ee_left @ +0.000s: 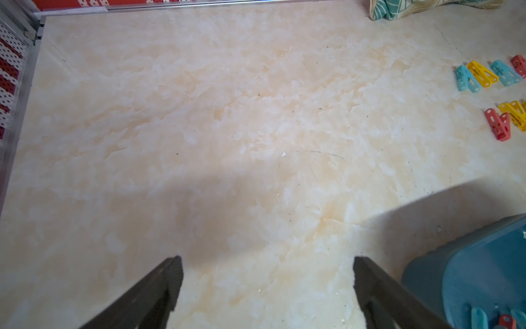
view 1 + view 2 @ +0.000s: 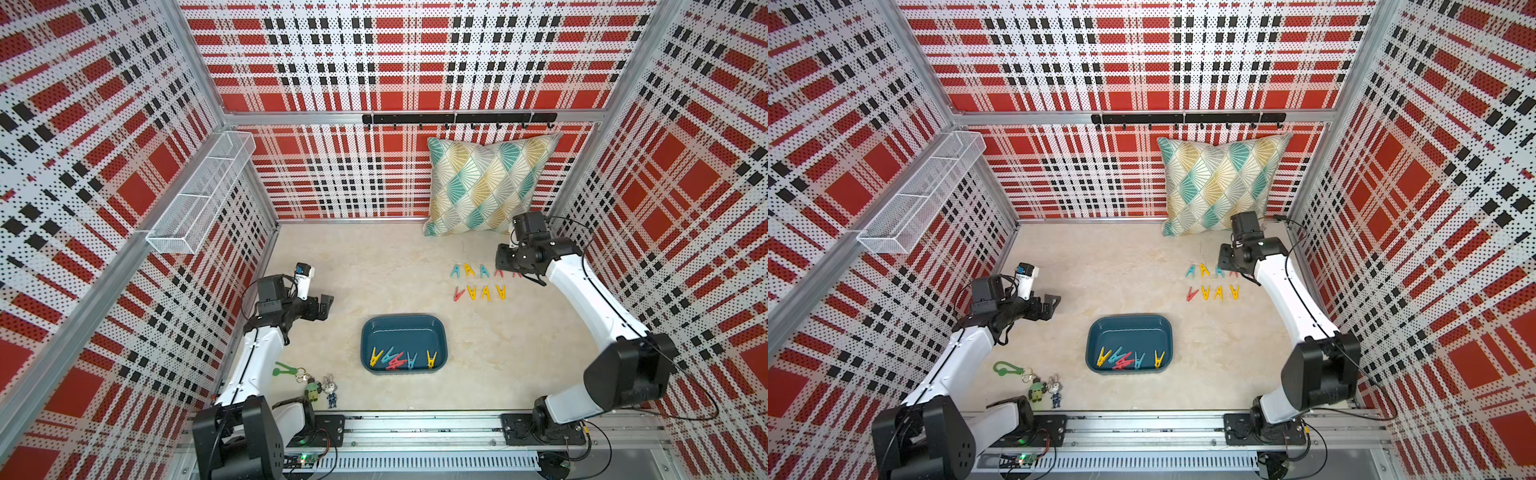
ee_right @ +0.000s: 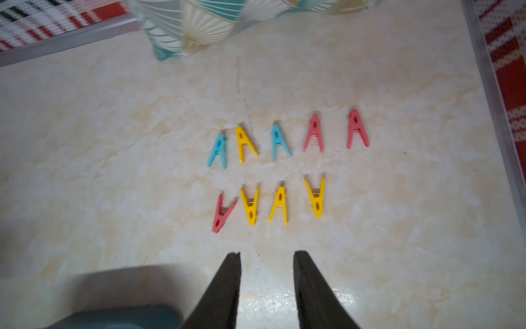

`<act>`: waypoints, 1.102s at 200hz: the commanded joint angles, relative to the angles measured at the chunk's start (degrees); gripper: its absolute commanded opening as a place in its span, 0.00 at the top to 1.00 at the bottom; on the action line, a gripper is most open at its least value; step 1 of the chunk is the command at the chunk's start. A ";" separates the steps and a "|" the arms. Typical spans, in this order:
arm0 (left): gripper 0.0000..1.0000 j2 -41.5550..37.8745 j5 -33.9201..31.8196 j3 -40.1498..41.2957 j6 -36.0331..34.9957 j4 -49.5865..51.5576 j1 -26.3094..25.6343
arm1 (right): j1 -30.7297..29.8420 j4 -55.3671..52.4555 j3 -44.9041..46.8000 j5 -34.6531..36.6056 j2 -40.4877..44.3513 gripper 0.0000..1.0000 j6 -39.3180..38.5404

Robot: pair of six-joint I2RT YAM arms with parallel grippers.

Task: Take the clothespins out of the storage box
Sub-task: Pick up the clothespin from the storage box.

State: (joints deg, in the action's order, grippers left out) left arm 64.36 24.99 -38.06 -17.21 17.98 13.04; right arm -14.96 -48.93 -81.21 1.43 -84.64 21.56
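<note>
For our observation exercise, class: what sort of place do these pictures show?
Probably a robot test cell dressed like a home: red-plaid perforated panel walls, two white-and-black robot arms mounted on a metal rail, and props like a fan-patterned cushion and coloured plastic clothespins.

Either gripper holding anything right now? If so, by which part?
Nothing held. Left gripper and right gripper are both open, nothing between the jaws.

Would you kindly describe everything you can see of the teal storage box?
The storage box is a shallow, dark teal tray of smooth-looking plastic with rounded corners. It lies flat, open side up, on the marbled tabletop. Several clothespins, yellow, red and teal, lie along its near side; nothing else touches it.
</note>
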 commanded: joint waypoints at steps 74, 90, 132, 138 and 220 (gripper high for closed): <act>0.00 3.20 -2.73 -2.01 -2.81 0.22 -9.96 | -31.81 -6.86 2.02 -6.39 -3.16 0.55 -4.57; 0.01 3.73 -3.81 -2.10 -3.13 0.39 -12.87 | -35.04 -8.35 2.27 -6.76 -6.03 0.54 -4.69; 0.00 5.30 -5.79 -2.28 -3.85 0.75 -17.47 | -40.71 -7.96 5.38 -8.40 -11.59 0.47 -3.44; 0.00 5.49 -5.83 -2.35 -3.88 0.82 -17.83 | -41.05 -7.38 5.66 -8.67 -12.24 0.45 -3.22; 0.00 6.34 -5.74 -2.65 -3.08 1.15 -18.22 | -43.20 3.99 6.01 -13.76 -17.59 0.41 4.47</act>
State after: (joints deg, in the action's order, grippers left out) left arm 70.59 19.75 -38.87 -20.25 18.94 -5.93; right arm -57.34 -51.90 -75.35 -8.95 -101.21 21.15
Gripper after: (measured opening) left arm 0.992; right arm 0.590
